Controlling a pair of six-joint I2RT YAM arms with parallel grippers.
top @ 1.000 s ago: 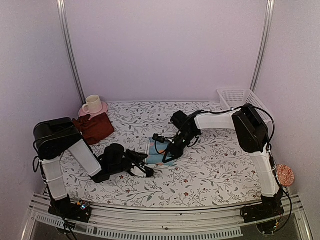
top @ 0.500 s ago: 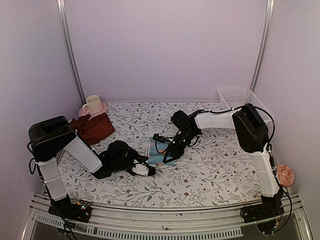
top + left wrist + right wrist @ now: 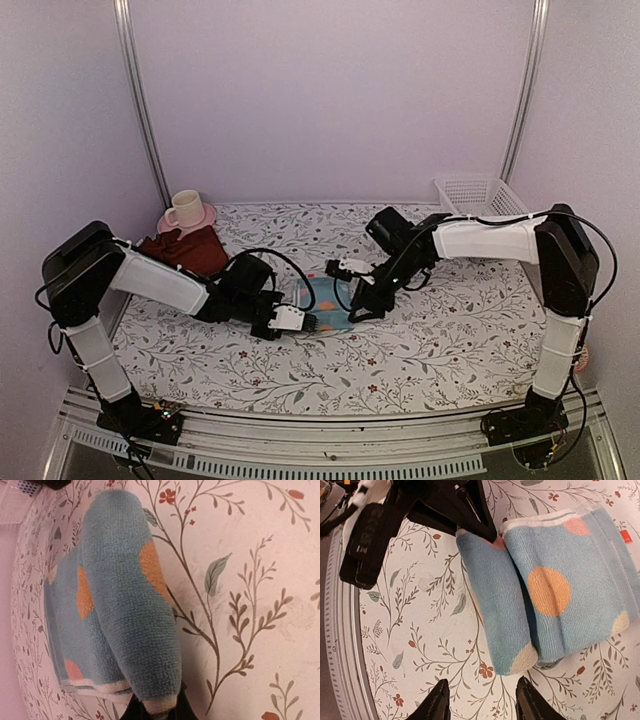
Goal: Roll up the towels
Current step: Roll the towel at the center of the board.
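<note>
The light-blue towel (image 3: 325,302), with orange and pink patches, lies partly rolled in the middle of the table; its rolled fold (image 3: 135,610) runs lengthwise. My left gripper (image 3: 308,322) is shut on the near end of that roll (image 3: 156,706), its black jaws pinching the white hem. My right gripper (image 3: 482,702) stands open just off the towel's other end (image 3: 520,655), with nothing between its fingers. In the right wrist view, the left gripper (image 3: 475,527) shows at the towel's far end. The maroon towel (image 3: 188,255) lies crumpled at the back left.
A cream cup (image 3: 185,208) stands on a pink saucer (image 3: 205,218) behind the maroon towel. A white basket (image 3: 480,196) sits at the back right corner. The table covering (image 3: 420,340) is white with a floral print.
My left gripper shut on the end of the light-blue towel's roll. My right gripper opened, let go of the towel and drew back to the right.
</note>
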